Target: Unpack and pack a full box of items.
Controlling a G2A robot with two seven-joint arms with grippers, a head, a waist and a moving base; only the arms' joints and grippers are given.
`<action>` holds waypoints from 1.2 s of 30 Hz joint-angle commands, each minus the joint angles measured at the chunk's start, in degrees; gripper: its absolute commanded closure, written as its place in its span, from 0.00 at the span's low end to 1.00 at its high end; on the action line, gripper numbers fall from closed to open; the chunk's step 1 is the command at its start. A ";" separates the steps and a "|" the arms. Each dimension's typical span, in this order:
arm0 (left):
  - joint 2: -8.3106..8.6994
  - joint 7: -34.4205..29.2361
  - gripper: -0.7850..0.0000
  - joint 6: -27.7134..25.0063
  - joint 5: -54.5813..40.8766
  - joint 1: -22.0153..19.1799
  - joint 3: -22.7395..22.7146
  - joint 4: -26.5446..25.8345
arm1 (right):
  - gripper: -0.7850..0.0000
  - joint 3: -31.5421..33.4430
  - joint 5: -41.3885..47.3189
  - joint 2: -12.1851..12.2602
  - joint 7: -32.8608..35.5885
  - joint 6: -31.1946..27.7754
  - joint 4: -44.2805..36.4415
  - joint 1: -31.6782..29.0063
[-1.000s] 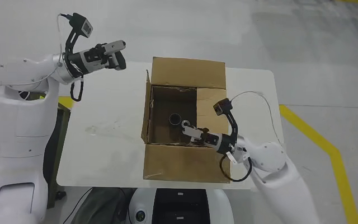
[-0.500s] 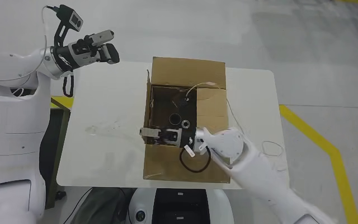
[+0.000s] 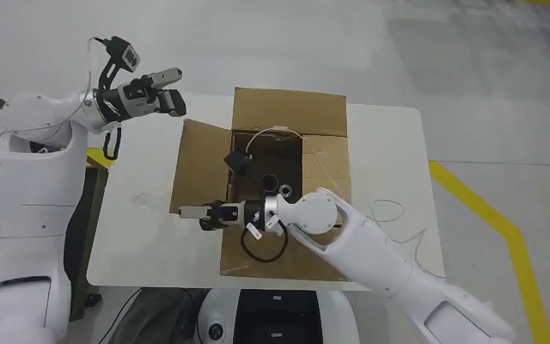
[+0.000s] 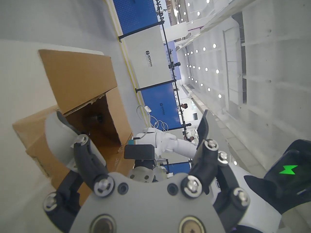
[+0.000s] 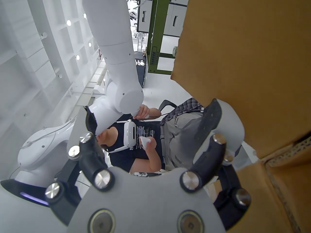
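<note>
An open cardboard box (image 3: 290,112) stands on the white table (image 3: 142,241). Its left flap (image 3: 202,163) lies folded outward. Inside sit a dark cylinder (image 3: 270,182) and a small dark item (image 3: 287,189). My right gripper (image 3: 191,211) is stretched across the box's front left corner, just under that flap, open and holding nothing. In the right wrist view one of its fingers (image 5: 218,122) sits beside the brown flap (image 5: 243,37), and the right gripper (image 5: 151,112) stands wide. My left gripper (image 3: 172,89) hovers open to the upper left of the box; the left gripper (image 4: 130,120) faces the box (image 4: 80,73).
A thin white cable (image 3: 275,131) arcs over the box's opening from the right arm's wrist. The table's left part beside the flap is bare. A yellow floor line (image 3: 481,206) runs to the right of the table.
The box's left flap has swung from upright to lying outward. My right gripper has swept left from inside the box past its left wall. The left arm has shifted only slightly.
</note>
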 commanded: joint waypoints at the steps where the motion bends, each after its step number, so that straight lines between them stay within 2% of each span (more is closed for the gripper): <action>1: -0.28 -0.69 0.00 0.47 0.33 -0.70 2.12 2.88 | 0.00 0.46 -0.66 0.10 0.05 0.50 -1.16 -0.55; 9: -1.75 -2.46 0.00 -0.64 -0.10 -4.67 8.55 12.60 | 0.00 4.42 -4.92 1.85 0.76 3.51 -7.42 -4.69; 18: -2.70 -3.06 0.00 -2.34 1.14 -6.54 12.22 20.30 | 0.00 13.56 -10.72 5.43 0.93 6.41 -17.94 -14.35; 30: -4.80 -2.86 0.00 -2.80 0.91 -8.13 17.94 22.46 | 0.00 22.85 -15.25 8.53 2.70 7.45 -27.41 -24.54; 36: -4.72 -3.09 0.00 -3.80 1.10 -8.96 17.27 22.62 | 0.00 25.72 -14.78 9.36 3.93 6.50 -28.94 -27.37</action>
